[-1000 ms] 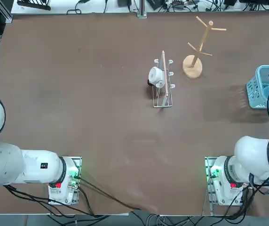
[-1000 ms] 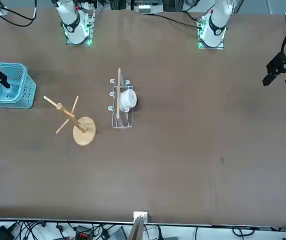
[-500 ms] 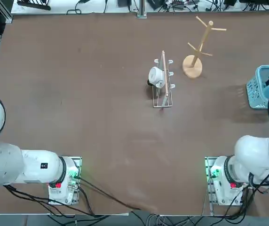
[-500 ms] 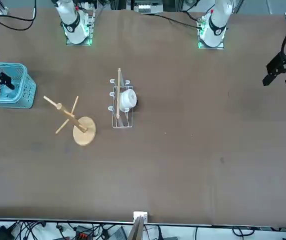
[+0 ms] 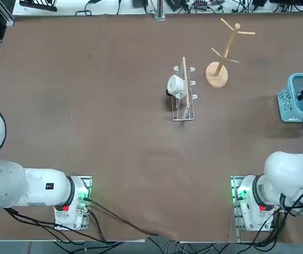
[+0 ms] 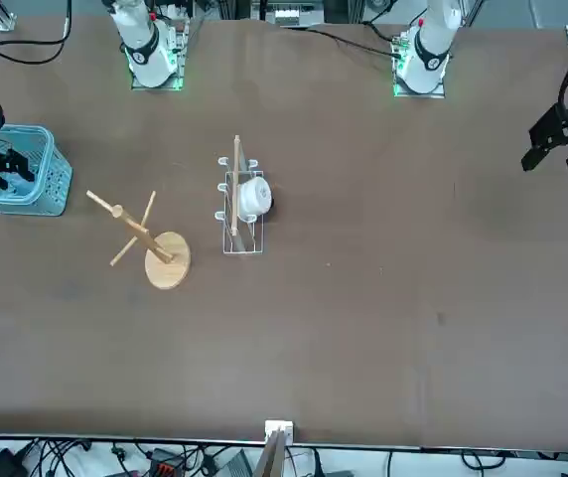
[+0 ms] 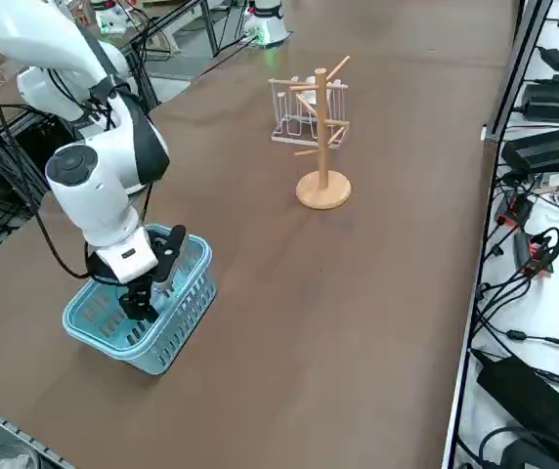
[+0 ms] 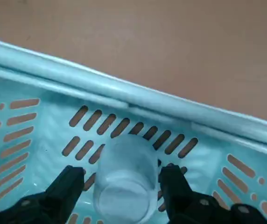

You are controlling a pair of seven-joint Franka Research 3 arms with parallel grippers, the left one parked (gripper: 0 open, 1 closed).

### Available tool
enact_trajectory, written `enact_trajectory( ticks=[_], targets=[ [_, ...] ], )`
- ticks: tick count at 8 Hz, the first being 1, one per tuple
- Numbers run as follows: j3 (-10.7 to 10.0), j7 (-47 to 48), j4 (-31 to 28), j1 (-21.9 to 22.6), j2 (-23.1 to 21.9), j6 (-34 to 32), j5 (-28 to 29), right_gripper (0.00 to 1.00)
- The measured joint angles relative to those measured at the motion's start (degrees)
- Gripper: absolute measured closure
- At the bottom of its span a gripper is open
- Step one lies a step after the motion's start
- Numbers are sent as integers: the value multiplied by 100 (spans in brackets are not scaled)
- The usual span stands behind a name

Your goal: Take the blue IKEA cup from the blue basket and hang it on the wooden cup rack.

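To the left, the light wooden tree-shaped cup rack (image 5: 216, 75) still has bare pegs, while at right I've brought my black right gripper (image 8: 123, 171) farther leftward inside the teal-blue lattice basket (image 5: 284, 103). Its parted fingers now flank the pale-blue tapered plastic cup (image 8: 126, 182), ungripped, so closing looks next.

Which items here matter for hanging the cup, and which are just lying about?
For the job:
- cup, between the open end effector's fingers
- basket, around both
- cup rack

Just lying about:
- wire rack
- white mug, on it
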Motion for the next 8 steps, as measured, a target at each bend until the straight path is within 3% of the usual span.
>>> enact_trajectory(
  ticks=[8],
  targets=[
    [1, -27, 2, -36, 125, 90, 6, 0]
  ],
)
